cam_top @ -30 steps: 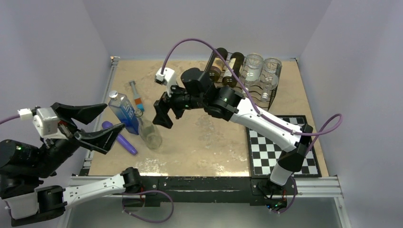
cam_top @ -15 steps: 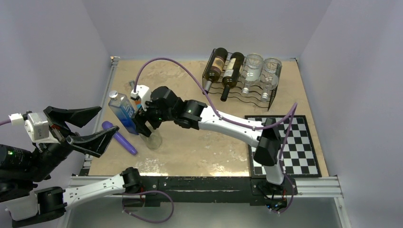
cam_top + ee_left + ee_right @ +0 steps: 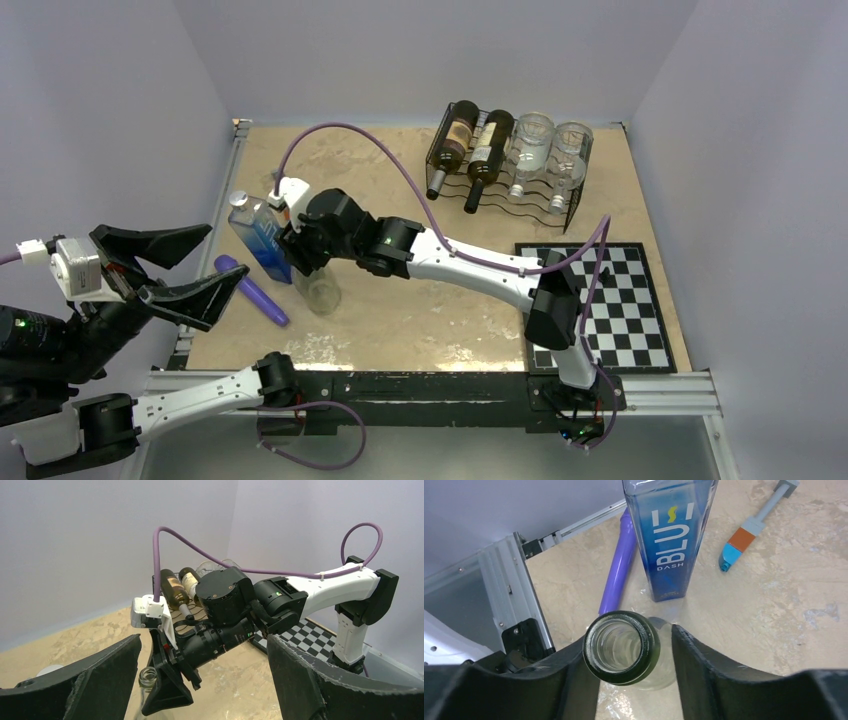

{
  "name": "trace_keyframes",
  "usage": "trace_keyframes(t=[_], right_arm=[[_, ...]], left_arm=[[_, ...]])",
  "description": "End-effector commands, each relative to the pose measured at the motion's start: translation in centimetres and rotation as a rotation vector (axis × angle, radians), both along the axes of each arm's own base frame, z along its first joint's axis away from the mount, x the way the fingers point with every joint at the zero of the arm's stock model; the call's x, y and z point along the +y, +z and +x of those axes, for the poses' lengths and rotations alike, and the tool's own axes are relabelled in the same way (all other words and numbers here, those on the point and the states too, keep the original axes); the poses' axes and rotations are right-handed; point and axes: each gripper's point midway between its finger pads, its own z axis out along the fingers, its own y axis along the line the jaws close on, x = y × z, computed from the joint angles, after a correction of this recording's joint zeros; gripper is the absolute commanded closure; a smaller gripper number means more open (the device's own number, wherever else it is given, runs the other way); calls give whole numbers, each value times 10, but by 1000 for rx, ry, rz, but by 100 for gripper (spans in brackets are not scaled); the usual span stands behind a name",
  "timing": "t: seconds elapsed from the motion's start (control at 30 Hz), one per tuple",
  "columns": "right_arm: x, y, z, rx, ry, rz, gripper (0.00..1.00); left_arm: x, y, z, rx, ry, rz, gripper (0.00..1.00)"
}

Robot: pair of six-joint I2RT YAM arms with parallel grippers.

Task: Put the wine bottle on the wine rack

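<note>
An empty clear wine bottle (image 3: 322, 290) stands upright on the sandy table at the left. Its open mouth (image 3: 621, 647) sits between my right gripper's (image 3: 300, 255) fingers. The left finger (image 3: 569, 675) touches the rim. A narrow gap shows between the rim and the right finger (image 3: 704, 665), so the jaws stand partly closed around the neck. The black wire wine rack (image 3: 505, 165) stands at the back right with two dark and two clear bottles lying in it. My left gripper (image 3: 205, 262) hangs wide open and empty off the table's left edge.
A blue square bottle (image 3: 262, 238) stands right beside the wine bottle. A purple cylinder (image 3: 252, 290) lies near the left edge. A small grey, orange and blue tool (image 3: 287, 205) lies behind them. A chessboard (image 3: 600, 305) lies at the front right.
My right arm has come down and a short way over to the clear bottle, and its jaws have narrowed around the neck. The left arm has barely shifted.
</note>
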Motion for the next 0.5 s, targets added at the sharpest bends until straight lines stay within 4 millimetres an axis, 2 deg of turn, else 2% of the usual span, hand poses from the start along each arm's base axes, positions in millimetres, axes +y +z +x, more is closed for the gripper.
trace_keyframes(t=[0.0, 0.17, 0.3, 0.4, 0.47], right_arm=[[4, 42, 8, -64, -48, 99, 54], [-1, 44, 16, -79, -97, 88, 99], [-14, 62, 19, -108, -135, 112, 100], [-31, 90, 19, -140, -162, 144, 100], [-49, 116, 19, -167, -192, 169, 100]], left_arm=[[5, -2, 0, -6, 14, 2, 1], [3, -9, 1, 1, 13, 22, 1], [0, -17, 5, 16, 25, 43, 1], [-5, -25, 8, 29, 29, 69, 1], [-11, -33, 11, 43, 32, 97, 1]])
